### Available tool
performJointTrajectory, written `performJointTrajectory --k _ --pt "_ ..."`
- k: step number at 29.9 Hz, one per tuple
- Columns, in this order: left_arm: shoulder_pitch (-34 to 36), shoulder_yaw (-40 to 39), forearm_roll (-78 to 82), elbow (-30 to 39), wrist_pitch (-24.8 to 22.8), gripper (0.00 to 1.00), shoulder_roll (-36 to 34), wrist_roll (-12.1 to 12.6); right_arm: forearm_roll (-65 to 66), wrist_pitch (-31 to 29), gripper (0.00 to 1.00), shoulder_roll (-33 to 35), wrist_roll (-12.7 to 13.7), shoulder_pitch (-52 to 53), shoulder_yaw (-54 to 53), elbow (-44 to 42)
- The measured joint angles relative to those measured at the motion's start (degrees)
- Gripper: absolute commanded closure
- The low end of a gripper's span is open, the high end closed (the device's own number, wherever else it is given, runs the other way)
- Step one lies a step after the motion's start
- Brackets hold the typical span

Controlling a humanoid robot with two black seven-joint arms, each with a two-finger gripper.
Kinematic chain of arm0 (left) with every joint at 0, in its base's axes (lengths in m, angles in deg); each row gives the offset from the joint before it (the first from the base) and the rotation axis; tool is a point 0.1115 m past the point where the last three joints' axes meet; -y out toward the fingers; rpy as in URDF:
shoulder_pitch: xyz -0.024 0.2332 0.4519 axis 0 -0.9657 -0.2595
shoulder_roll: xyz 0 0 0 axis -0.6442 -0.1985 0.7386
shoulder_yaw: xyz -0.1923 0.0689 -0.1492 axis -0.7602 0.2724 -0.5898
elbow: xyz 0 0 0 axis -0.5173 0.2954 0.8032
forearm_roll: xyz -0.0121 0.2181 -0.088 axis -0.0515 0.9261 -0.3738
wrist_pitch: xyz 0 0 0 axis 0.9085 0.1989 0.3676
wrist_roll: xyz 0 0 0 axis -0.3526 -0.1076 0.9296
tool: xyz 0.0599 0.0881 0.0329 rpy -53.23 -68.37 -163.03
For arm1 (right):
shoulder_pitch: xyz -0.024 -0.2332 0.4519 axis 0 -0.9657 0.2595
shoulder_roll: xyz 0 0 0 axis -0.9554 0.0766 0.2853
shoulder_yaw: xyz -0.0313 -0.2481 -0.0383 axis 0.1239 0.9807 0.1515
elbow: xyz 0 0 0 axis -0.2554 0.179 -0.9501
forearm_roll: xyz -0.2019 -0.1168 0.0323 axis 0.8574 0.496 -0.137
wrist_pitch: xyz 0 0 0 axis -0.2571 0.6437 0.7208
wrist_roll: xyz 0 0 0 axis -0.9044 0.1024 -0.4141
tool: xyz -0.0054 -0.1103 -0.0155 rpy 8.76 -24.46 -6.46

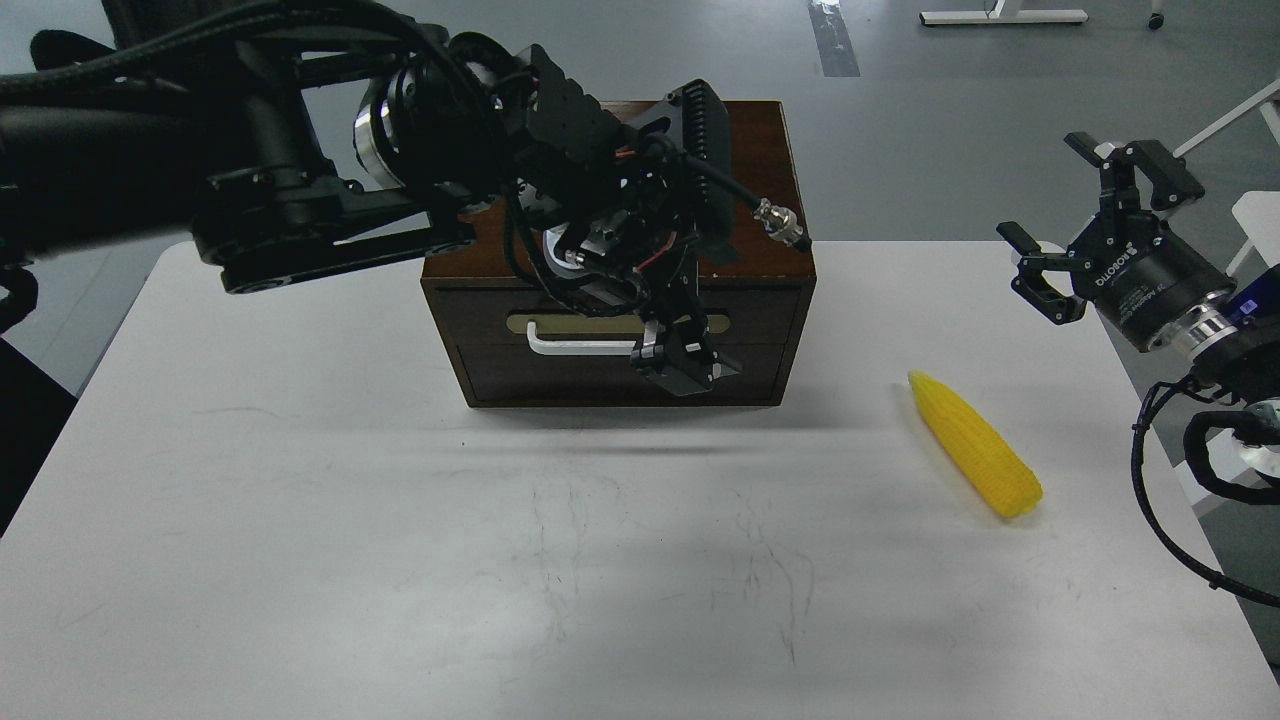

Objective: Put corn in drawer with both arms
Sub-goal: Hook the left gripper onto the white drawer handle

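The corn (975,445), a bright yellow tapered cob, lies on the white table (300,520) right of the dark brown wooden box (765,170). The drawer (560,375) is closed; the left part of its white bar handle (580,346) shows. My left arm reaches across the box top, and my left gripper (684,364) hangs in front of the drawer face and covers the handle's right end. Its dark fingers cannot be told apart. My right gripper (1062,218) is open and empty. It hovers above the table's right edge, up and right of the corn.
The box stands at the middle back of the table. Thin scuff marks (760,560) cross the table's front middle. A grey floor with white furniture legs (1000,16) lies behind. My right arm's cables (1150,470) hang off the table's right edge.
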Motion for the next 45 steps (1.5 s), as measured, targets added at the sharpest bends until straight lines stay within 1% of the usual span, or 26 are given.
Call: performJointTrajectory --k 10,30,45 --pt "-0.82 5.15 3.39 0.00 0.00 0.02 -0.16 0.00 -0.03 0.00 0.00 0.14 0.00 -0.36 -0.05 0.00" --pt "-4.71 5.90 7.65 -0.54 0.00 0.02 -0.46 0.00 -0.05 0.00 0.00 0.14 0.00 -0.45 -0.05 -0.09" --pt "-5.37 6.62 7.74 -0.88 0.00 0.02 -0.31 0.00 -0.09 0.00 0.00 0.14 0.00 -0.53 -0.13 -0.70"
